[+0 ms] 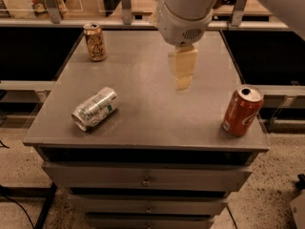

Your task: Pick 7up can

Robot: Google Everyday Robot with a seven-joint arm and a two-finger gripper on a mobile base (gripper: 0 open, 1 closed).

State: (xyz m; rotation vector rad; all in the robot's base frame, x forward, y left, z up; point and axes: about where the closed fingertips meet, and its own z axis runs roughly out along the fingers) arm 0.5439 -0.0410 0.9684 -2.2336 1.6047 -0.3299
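The hand [182,70] hangs at upper centre, empty; how open, I cannot tell. The 7up can [95,109] lies sideways at left: a clumsy touch may roll it off the tabletop [152,111].

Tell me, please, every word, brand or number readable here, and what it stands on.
No text reads clearly.
Silver can, on its side: small print, too blurred.
Red can: white script, illegible.
Gold can: dark marks, illegible.
Gripper, above the table's middle: no lettering visible.
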